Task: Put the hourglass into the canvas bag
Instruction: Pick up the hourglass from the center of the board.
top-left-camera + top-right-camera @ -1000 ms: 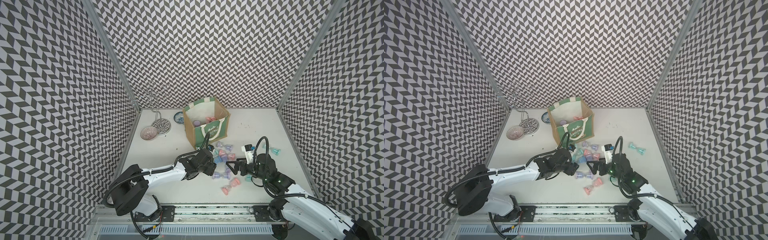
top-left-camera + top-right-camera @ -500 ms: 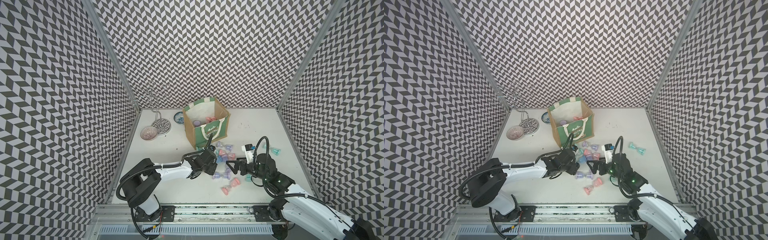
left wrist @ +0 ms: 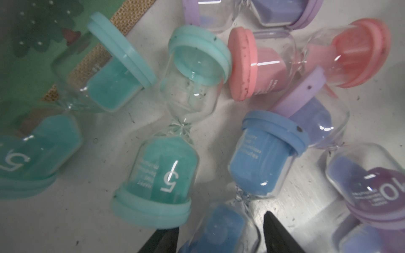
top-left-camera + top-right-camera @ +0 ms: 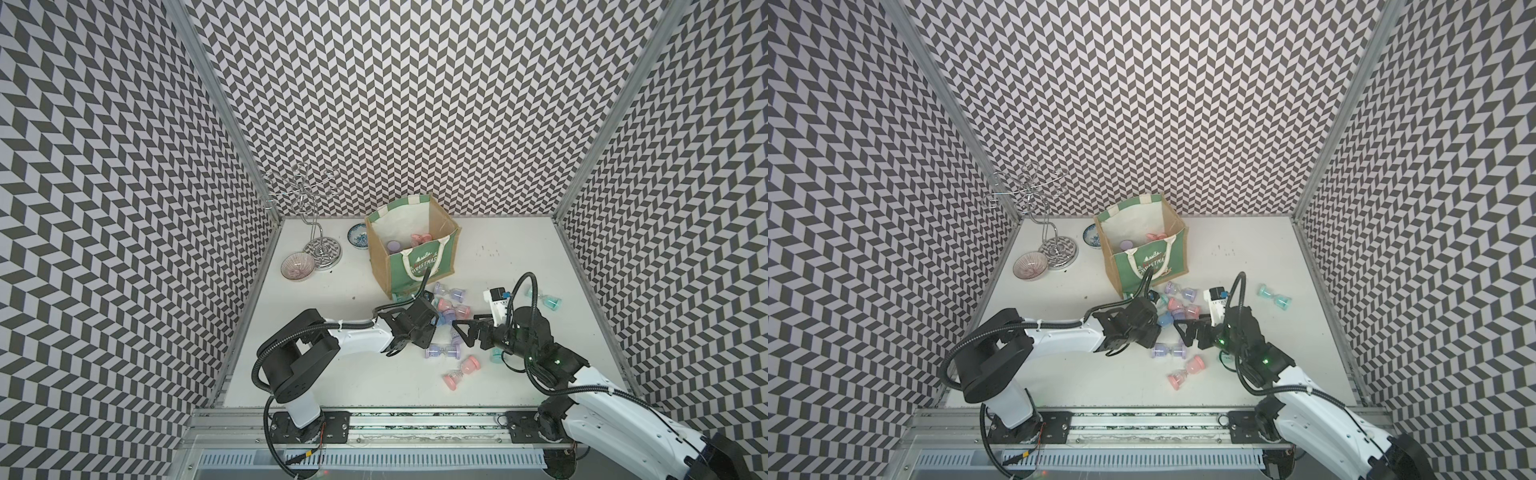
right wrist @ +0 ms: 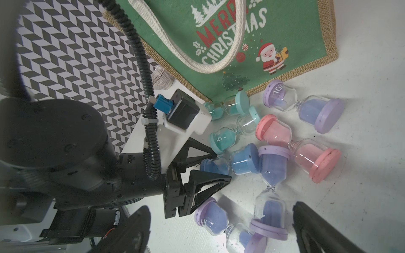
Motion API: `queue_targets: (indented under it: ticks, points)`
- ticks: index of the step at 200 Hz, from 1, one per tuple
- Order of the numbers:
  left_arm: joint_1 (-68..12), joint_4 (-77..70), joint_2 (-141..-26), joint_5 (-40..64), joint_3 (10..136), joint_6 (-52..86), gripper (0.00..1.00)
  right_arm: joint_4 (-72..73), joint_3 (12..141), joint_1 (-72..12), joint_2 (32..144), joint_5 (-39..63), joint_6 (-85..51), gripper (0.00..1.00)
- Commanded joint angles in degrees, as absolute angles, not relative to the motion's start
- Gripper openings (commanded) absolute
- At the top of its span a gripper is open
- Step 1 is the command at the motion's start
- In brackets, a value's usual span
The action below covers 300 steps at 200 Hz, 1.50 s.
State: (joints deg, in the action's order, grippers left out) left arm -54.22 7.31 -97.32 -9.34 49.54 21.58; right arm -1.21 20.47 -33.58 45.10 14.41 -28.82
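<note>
The canvas bag stands upright at the back, with its green Christmas panel facing me; pink and purple hourglasses lie inside. Several more hourglasses lie in a pile in front of it. My left gripper is low in that pile, its open jaws straddling one bulb of a blue hourglass, with thin gaps on both sides. My right gripper hovers wide open over two purple hourglasses, holding nothing.
Around the blue one lie teal, pink and purple hourglasses. A pink one lies nearer the front, a teal one far right. A wire stand, a bowl and a small dish sit at the back left.
My left arm has reached further right into the pile, and its jaws have narrowed around the blue hourglass. The right arm has not moved.
</note>
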Motion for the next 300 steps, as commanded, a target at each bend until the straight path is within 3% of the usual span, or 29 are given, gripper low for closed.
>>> queue_targets:
  ticks: [1,108,300]
  points:
    - [-54.14,5.57,-97.7,-9.08,48.77,22.24,0.6,1.58,20.59,-33.44,45.59,13.57,-29.03,0.99]
    - [-54.4,5.62,-93.94,-7.83,46.87,23.82,0.44,2.17,20.32,-33.22,45.83,13.28,-29.36,0.99]
    - [-54.94,10.78,-76.07,-7.79,47.65,24.78,0.34,1.72,25.15,-32.84,44.12,14.74,-30.1,0.99]
